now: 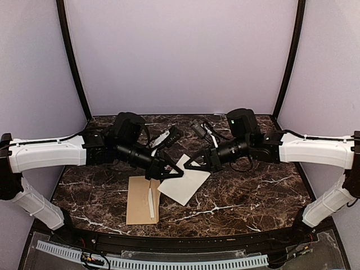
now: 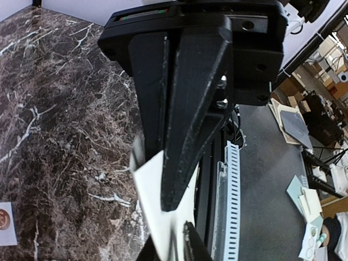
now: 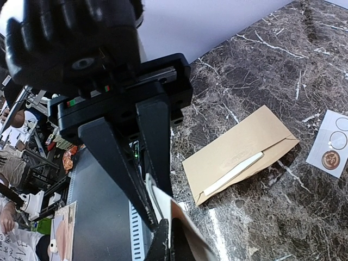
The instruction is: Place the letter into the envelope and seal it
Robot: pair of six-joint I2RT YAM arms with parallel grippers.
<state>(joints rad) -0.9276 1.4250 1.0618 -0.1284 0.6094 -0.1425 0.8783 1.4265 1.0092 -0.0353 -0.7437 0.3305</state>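
On the bench (image 1: 253,197), a dark brown marble-look top veined in white, the envelope (image 1: 140,201) lies flat near the front centre. A thin white strip (image 1: 151,203) shows along its flap. Just to its right is the letter (image 1: 185,183), a plain white sheet, with jaws at both sides. The left jaws are closing on its left edge, and the right jaws are closed on its far corner.

Apart from the envelope lies a small white sticker card (image 3: 330,144), printed with outlined circles and carrying one brown disc. Any lettering on it is too small to read.

Pale lilac walls (image 1: 180,56) close in the bench, and black poles (image 1: 70,56) rise at the rear corners. A white slotted cable channel (image 1: 169,261) runs along the front edge.
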